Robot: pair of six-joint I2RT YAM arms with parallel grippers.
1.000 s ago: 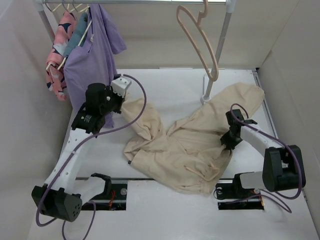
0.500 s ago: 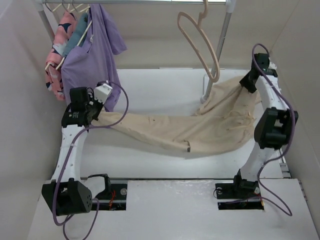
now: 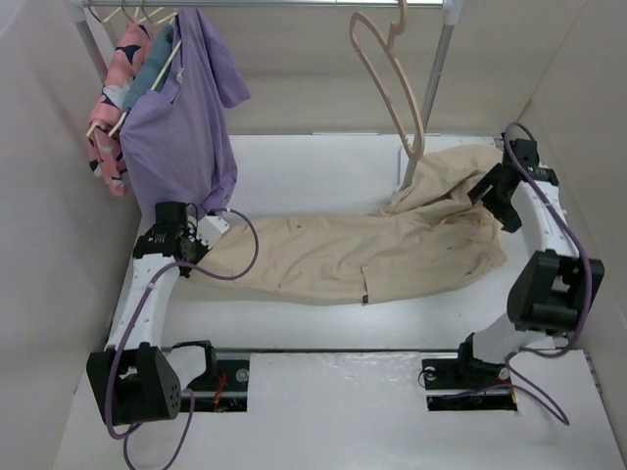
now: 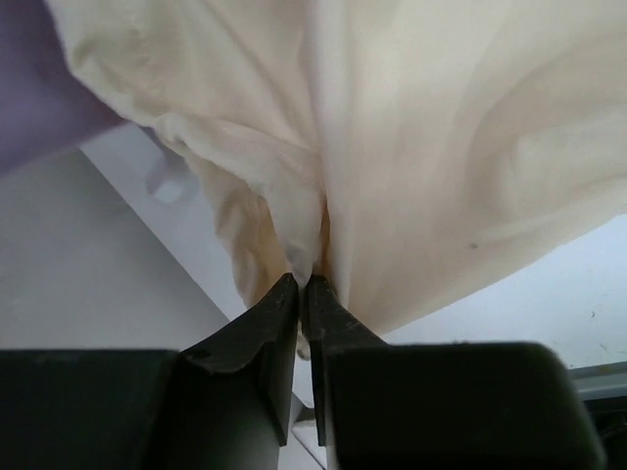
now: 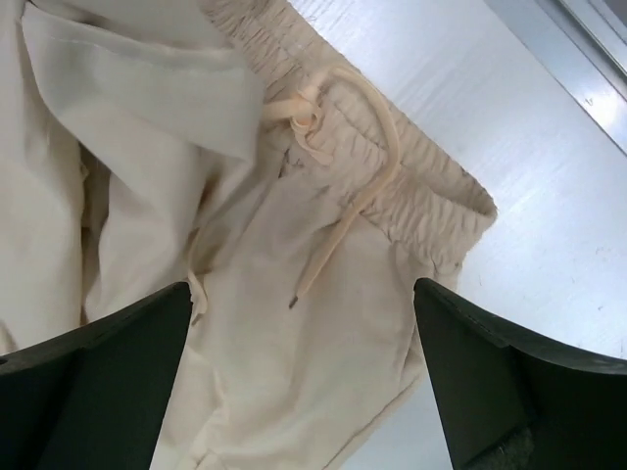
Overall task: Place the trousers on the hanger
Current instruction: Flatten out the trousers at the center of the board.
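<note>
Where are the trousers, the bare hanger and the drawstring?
trousers (image 3: 343, 257), top view, middle of the spread cloth
hanger (image 3: 418, 147), top view, lower rounded end of the frame
drawstring (image 5: 341, 235), right wrist view, straight loose stretch

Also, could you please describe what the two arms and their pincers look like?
The left arm and right arm have slim white links, chunky black joints and a loose purple cable each. The left pincer and right pincer are plain matt black, angular and wedge-shaped; I can make out no markings.

Gap between purple shirt (image 3: 181, 127) and hanger (image 3: 355, 29) (pole (image 3: 430, 98) crowds right).
</note>
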